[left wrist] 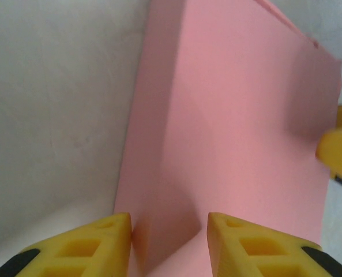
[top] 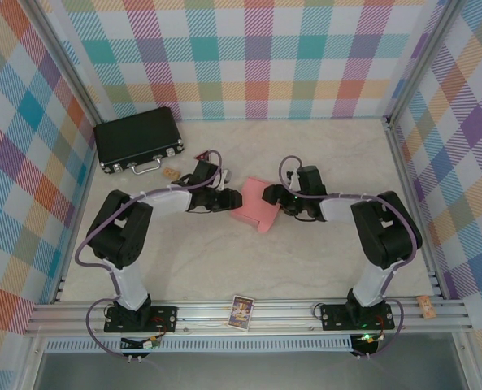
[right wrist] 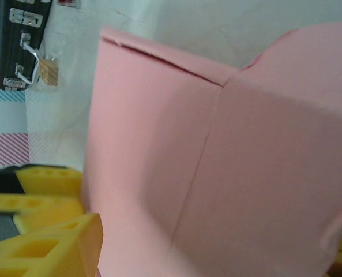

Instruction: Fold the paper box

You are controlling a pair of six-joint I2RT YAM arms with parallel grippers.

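The salmon-pink paper box (top: 255,206) sits partly formed in the middle of the table, between my two grippers. From the left, my left gripper (top: 223,201) reaches its edge. In the left wrist view its yellow fingers (left wrist: 104,242) straddle a folded corner of the paper box (left wrist: 234,115); the left one touches, while a gap shows beside the right one. My right gripper (top: 278,200) comes in from the right. The paper box (right wrist: 217,173) spans the space between its fingers (right wrist: 61,248), and both touch its sides.
A black hard case with metal latches (top: 137,138) lies at the back left, a small tan tag (top: 171,173) just in front of it. A playing-card pack (top: 241,311) rests on the front rail. Plaid walls close in three sides.
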